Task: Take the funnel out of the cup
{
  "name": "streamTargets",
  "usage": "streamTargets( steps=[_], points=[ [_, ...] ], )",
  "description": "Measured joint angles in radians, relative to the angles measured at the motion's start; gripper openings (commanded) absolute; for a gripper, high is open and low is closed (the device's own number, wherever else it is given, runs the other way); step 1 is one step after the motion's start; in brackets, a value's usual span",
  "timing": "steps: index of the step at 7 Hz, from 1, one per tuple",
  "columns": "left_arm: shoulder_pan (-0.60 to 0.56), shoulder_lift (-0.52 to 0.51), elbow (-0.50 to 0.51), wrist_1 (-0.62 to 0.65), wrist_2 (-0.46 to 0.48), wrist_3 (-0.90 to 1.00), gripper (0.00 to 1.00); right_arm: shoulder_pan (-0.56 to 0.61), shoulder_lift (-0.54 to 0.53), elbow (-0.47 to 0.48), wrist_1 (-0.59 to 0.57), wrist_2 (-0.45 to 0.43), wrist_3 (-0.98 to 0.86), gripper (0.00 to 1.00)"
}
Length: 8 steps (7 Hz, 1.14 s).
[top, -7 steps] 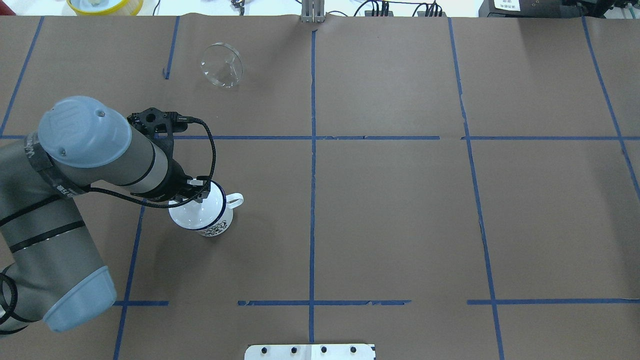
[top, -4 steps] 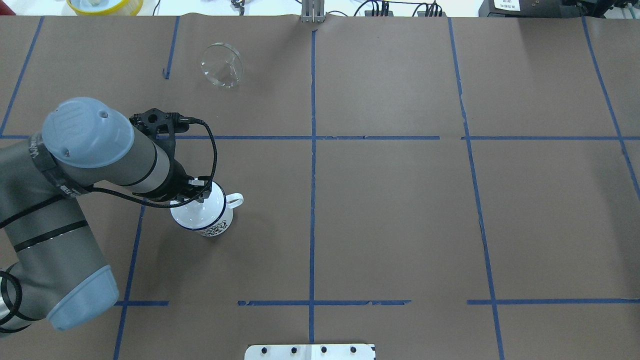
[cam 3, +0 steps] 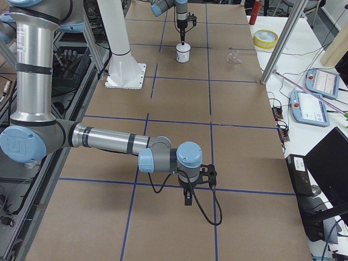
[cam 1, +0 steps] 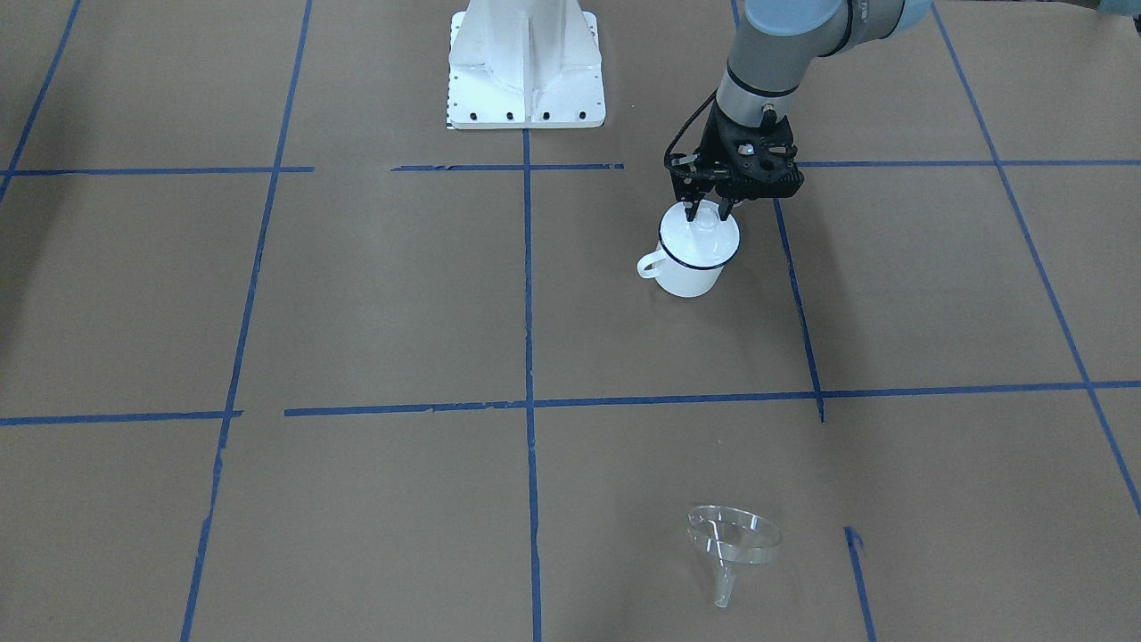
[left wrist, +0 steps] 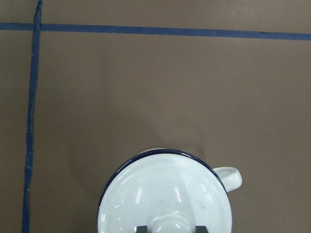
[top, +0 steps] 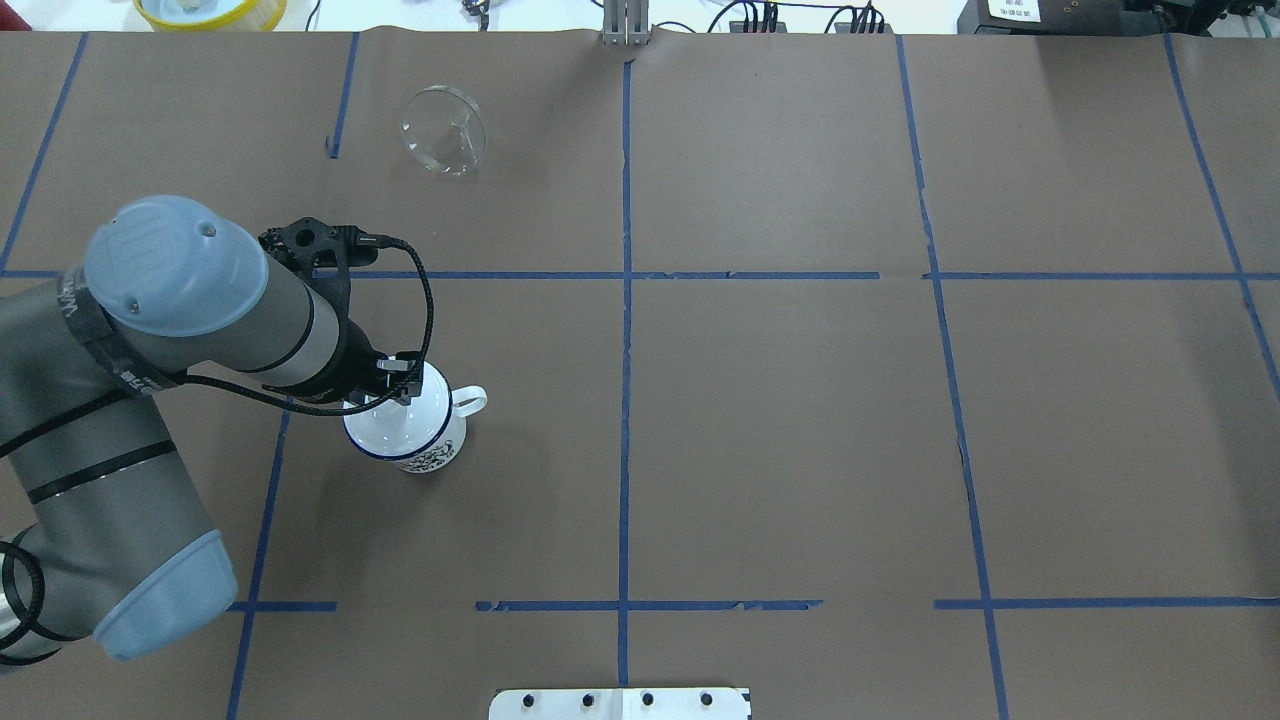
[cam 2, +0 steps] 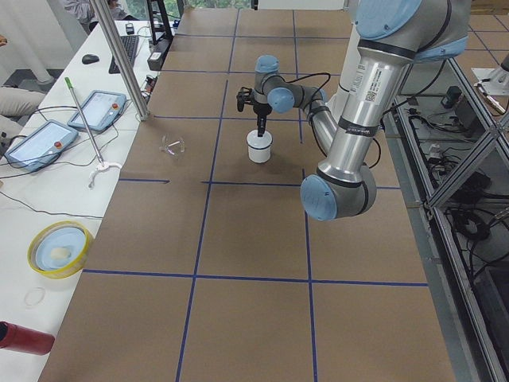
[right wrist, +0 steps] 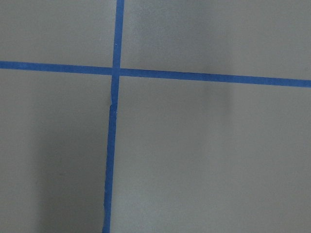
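Observation:
The cup (cam 1: pixel 686 278) is a white mug with a dark blue rim, upright on the table, its handle (top: pixel 470 401) pointing to the overhead view's right. A white domed lid (left wrist: pixel 165 194) with a knob covers it. My left gripper (cam 1: pixel 707 212) points straight down over the cup, its fingers opening around the lid's knob. The clear funnel (cam 1: pixel 731 539) lies on its side on the table far from the cup, and also shows in the overhead view (top: pixel 445 130). My right gripper (cam 3: pixel 187 200) hangs over bare table far away; I cannot tell whether it is open or shut.
Brown paper with blue tape lines (top: pixel 625 275) covers the table. The robot's white base (cam 1: pixel 526 67) stands at the near edge. A yellow dish (top: pixel 210 10) sits beyond the far edge. Tablets (cam 2: pixel 95 107) and a pole (cam 2: pixel 123 56) stand on the side bench.
My left arm is still over the cup. The cup's top edge shows a little more to the right. The funnel has not moved.

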Motion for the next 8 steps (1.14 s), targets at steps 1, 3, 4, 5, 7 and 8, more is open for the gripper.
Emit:
streamTargets(
  steps=[1,3,4,5,7,8],
  points=[
    [-0.004,0.004,-0.007,0.0,0.0,0.001,1.0,0.0,0.0,0.0,0.0,0.0,0.0,1.0],
    [-0.059,0.03,-0.042,-0.001,-0.009,0.096,1.0,0.0,0.0,0.0,0.0,0.0,0.0,1.0],
    [-0.149,0.07,-0.052,-0.008,-0.059,0.245,1.0,0.0,0.0,0.0,0.0,0.0,0.0,1.0],
    [-0.276,0.13,-0.052,-0.018,-0.151,0.449,1.0,0.0,0.0,0.0,0.0,0.0,0.0,1.0],
    [-0.561,0.281,0.001,-0.029,-0.349,0.781,1.0,0.0,0.0,0.0,0.0,0.0,0.0,1.0],
    [-0.664,0.363,0.056,-0.03,-0.4,0.85,1.0,0.0,0.0,0.0,0.0,0.0,0.0,1.0]
  ],
)
